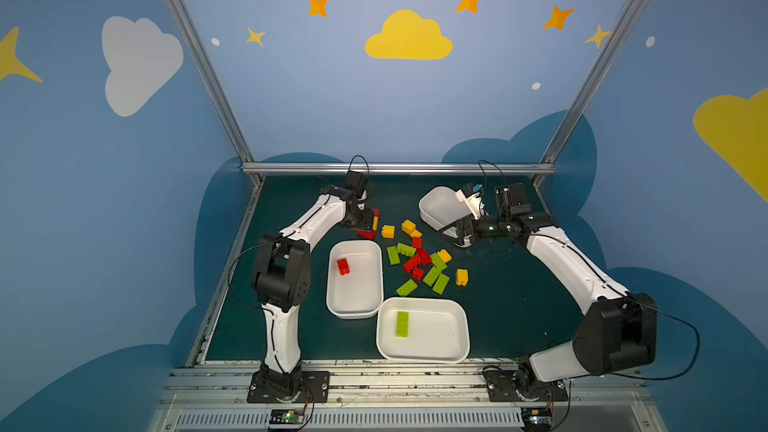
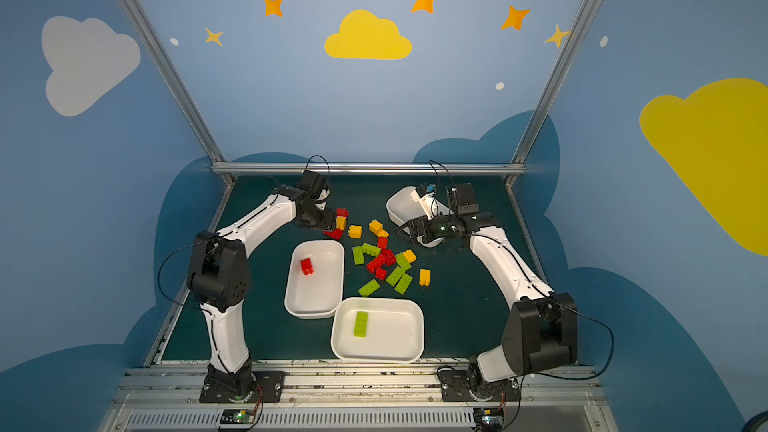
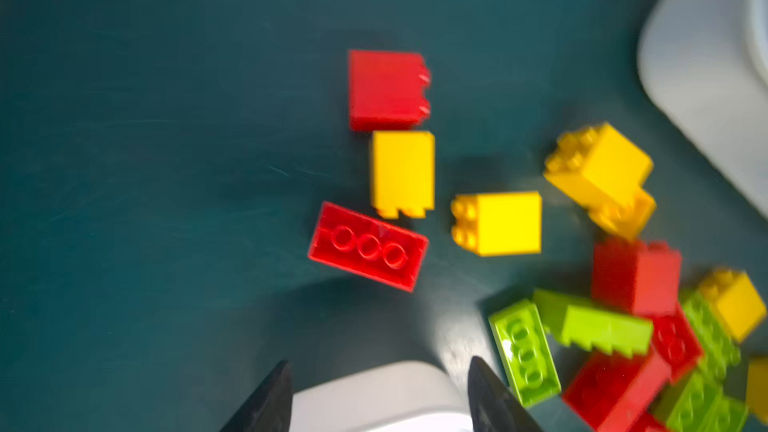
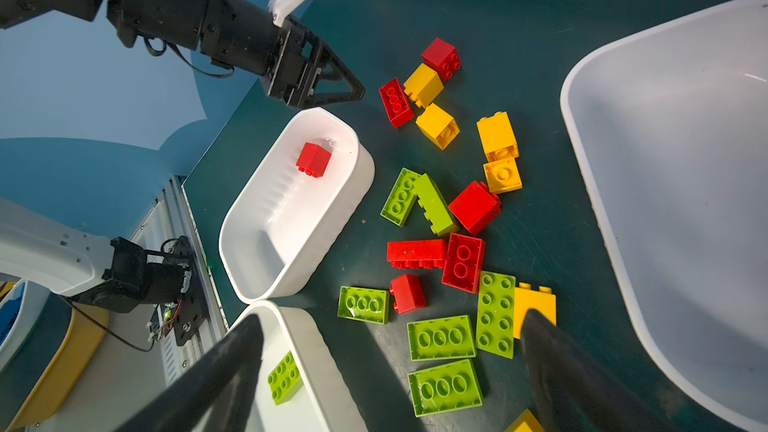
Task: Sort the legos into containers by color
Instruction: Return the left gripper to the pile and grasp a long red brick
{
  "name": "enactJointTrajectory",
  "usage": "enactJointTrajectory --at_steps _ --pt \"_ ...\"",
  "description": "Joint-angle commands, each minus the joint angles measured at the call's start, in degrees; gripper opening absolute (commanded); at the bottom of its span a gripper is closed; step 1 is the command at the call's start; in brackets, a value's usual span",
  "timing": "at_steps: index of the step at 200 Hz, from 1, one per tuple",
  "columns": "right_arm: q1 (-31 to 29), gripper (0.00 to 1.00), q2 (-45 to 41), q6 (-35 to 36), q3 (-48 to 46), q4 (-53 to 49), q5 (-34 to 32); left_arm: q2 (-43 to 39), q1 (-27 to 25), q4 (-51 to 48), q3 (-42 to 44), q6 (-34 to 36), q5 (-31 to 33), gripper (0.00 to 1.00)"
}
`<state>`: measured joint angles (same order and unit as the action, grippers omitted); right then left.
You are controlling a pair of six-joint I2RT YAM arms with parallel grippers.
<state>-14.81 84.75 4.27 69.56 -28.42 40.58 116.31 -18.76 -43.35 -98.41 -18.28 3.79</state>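
Note:
Several loose red, lime green and yellow legos (image 1: 419, 259) lie in a heap mid-table. One white container (image 1: 357, 301) holds a red brick (image 1: 343, 266). A second container (image 1: 436, 338) at the front holds a green brick (image 1: 402, 324). The third container (image 1: 438, 203) sits at the back right, and its visible inside is bare (image 4: 685, 201). My left gripper (image 1: 365, 224) hangs open over the far end of the red-brick container (image 3: 374, 392), beside a red oblong brick (image 3: 368, 246) and a yellow brick (image 3: 402, 172). My right gripper (image 4: 391, 320) is open and empty above the heap's right side.
A single yellow brick (image 1: 461, 277) lies apart at the right of the heap. An aluminium rail (image 1: 399, 168) bounds the back of the green mat, and blue walls close in both sides. The arm bases are bolted to the front rail (image 1: 395, 380).

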Motion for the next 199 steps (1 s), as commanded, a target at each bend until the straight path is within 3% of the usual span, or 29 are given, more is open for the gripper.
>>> enactJointTrajectory --at_steps 1,19,76,125,199 --pt "-0.31 0.95 0.99 0.02 1.40 0.05 0.30 3.27 0.11 -3.55 -5.12 -16.39 6.55 0.65" --pt "-0.29 0.95 1.46 0.59 1.80 -0.50 0.20 6.11 -0.15 -7.17 -8.66 -24.60 8.60 0.66" --pt "-0.26 0.95 2.94 1.44 2.33 -1.48 0.28 13.67 -0.84 -15.81 -17.02 -38.62 12.31 0.66" --pt "-0.08 0.95 3.49 2.05 3.04 -2.49 0.29 16.81 -0.80 -11.38 -18.01 -37.38 9.07 0.65" --pt "0.40 0.95 4.28 5.30 4.52 -6.29 -1.20 20.44 -1.15 -14.22 -20.42 -38.57 8.38 0.60"
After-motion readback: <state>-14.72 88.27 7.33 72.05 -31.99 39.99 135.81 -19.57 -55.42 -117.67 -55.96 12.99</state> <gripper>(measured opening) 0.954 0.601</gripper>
